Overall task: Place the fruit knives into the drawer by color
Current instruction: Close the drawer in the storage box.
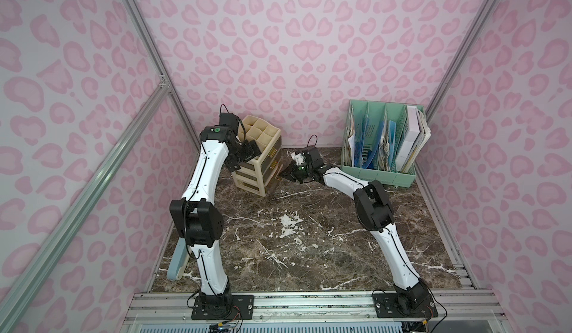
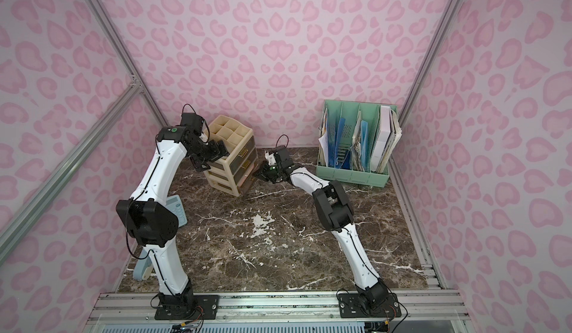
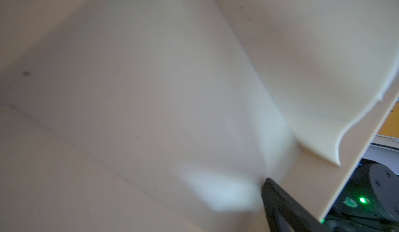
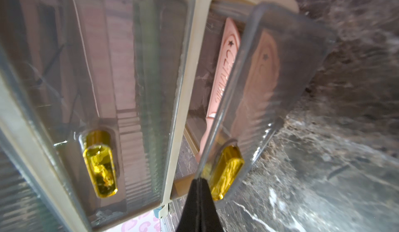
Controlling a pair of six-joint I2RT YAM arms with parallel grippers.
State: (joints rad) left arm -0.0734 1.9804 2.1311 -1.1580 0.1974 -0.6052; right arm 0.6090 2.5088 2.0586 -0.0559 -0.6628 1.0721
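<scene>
The cream drawer unit stands tilted at the back of the table, as both top views show. Its bottom drawer is pulled slightly out. A salmon pink fruit knife lies inside it, and a second pink shape shows through the smoky front. A greenish strip shows behind the drawer above. My right gripper is shut, with its tips against the bottom drawer's front rim beside the yellow handle. My left gripper is spread open at the unit's upper left side. One finger lies against a cream wall.
A green file rack full of papers stands at the back right. A pale blue calculator lies by the left arm. A blue-and-cream object leans at the table's left front edge. Pink-patterned walls close in three sides.
</scene>
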